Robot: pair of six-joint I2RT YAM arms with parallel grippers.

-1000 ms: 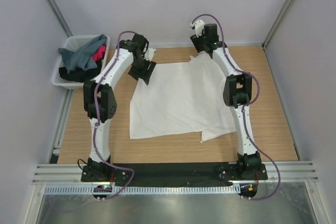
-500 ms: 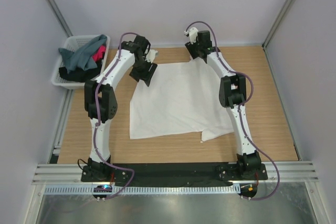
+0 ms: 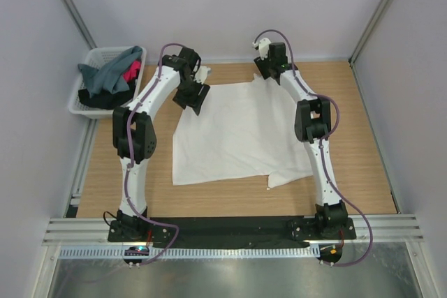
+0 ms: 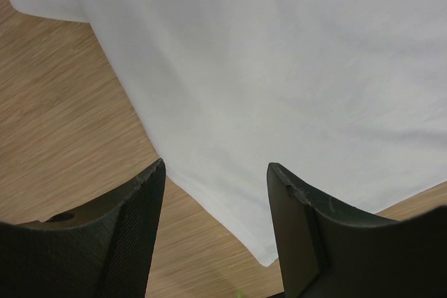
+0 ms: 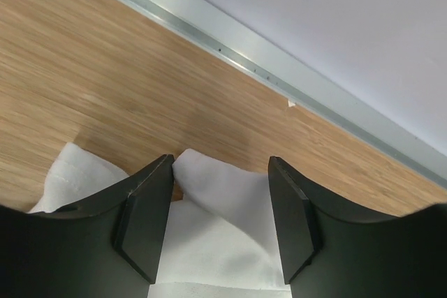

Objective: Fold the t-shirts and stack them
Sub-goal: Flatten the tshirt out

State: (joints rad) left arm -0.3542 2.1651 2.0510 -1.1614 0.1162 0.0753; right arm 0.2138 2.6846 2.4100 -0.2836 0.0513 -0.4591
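Left gripper [image 4: 215, 169] spread wide and holding nothing — two black fingers [image 4: 126, 235] hanging over the far left edge of the white t-shirt [image 3: 237, 134], one above the bare wooden table [image 3: 356, 137], the other above white cloth. Too hard to tell about any touch with the cloth there. Right gripper [image 5: 221, 162] spread wide too, up at the shirt's far right corner, close to the grey metal rail [image 5: 230, 40] along the back wall. A soft bump of white cloth sitting between its two fingers, loose and not squeezed; no way to tell about a touch here either. White t-shirt itself lying open and mostly flat in the middle of the table, between the two arms, with a few wrinkles and one flap sticking out at the near right corner. Off to the far left, on the table and near the left wall, a white basket [image 3: 75, 106] full of holes — crammed with more t-shirts. Grey-teal t-shirt [image 3: 108, 75] heaped on top, spilling over the far rim. Pink-red t-shirt [image 3: 131, 72] peeking out on the right side. Black t-shirt [image 3: 94, 97] squashed underneath, at the near end. All three crumpled, not folded.
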